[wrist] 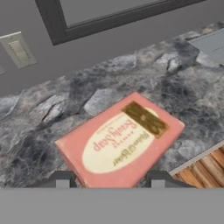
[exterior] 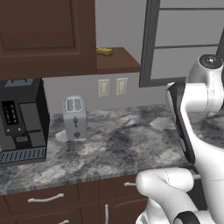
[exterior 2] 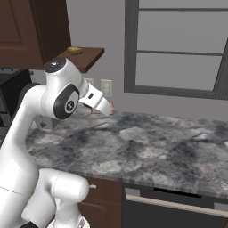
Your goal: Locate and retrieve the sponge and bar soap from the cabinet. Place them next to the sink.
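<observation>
The jaws are clasping the bar soap [wrist: 120, 141] between them, the gripper [wrist: 109, 179] showing just two dark fingertips [wrist: 62, 178] at its near edge. In the right base view the arm is hiding all but a pink sliver. The sponge [exterior: 104, 51] is sitting far off on the cabinet [exterior: 48, 39] shelf.

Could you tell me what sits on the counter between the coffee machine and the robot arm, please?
In the left base view, a silver toaster stands between the coffee machine and the arm; the rest is bare mottled counter.
</observation>
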